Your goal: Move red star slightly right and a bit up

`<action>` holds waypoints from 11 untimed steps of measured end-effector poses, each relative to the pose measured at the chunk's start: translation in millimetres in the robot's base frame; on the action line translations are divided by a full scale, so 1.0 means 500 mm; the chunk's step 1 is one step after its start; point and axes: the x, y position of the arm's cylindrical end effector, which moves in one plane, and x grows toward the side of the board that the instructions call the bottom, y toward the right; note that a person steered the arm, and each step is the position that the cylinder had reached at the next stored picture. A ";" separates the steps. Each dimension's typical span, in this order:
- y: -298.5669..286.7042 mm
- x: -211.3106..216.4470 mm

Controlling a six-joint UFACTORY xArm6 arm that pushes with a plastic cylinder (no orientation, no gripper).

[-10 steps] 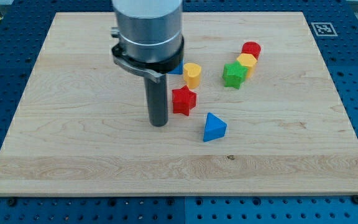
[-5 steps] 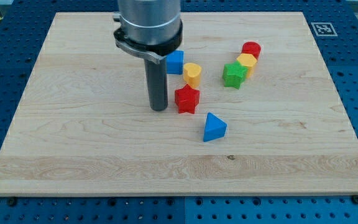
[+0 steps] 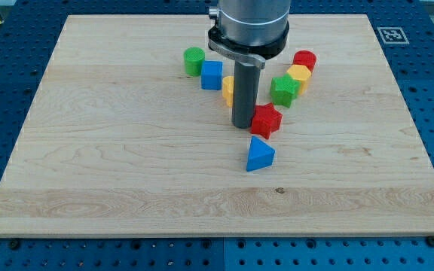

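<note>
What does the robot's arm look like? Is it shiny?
Yes, partly. The upper part is a fat, shiny silver-grey cylinder with a dark ring and bracket clamped around its lower edge. Below hangs a straight dark rod, and my tip is its blunt round end. No cables or markings show.

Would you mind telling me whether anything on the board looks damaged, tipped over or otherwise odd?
Nothing stands out. My tip rests against the red star's left side. The blue triangle, green star and other blocks sit flat and intact on the board.
</note>
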 end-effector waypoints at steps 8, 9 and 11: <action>0.097 0.087; 0.071 0.045; 0.070 0.012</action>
